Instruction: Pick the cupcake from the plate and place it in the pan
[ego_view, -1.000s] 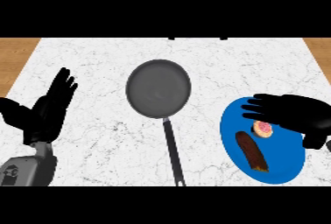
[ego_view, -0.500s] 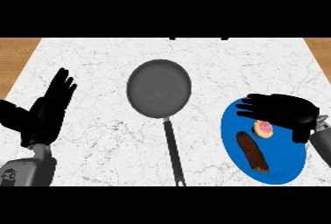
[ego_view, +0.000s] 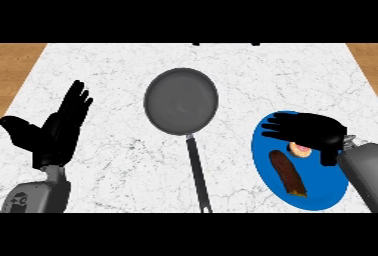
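While the right hand (ego_view: 308, 130) hovers over the upper part of the blue plate (ego_view: 325, 200) at the right of the frame, its fingers stretch out leftward, uncurled and holding nothing, and its thumb points down beside the cupcake (ego_view: 299, 149). That cupcake, pink-topped, sits on the plate just under the palm's lower edge, partly hidden by it. A dark brown oblong item (ego_view: 287, 174) lies on the plate below and to the left of the cupcake. Near the centre of the frame rests the grey pan (ego_view: 181, 101) on the white marble counter (ego_view: 118, 65), its handle running down toward the lower edge. At the left of the frame the left hand (ego_view: 59, 131) rests spread, fingers up.
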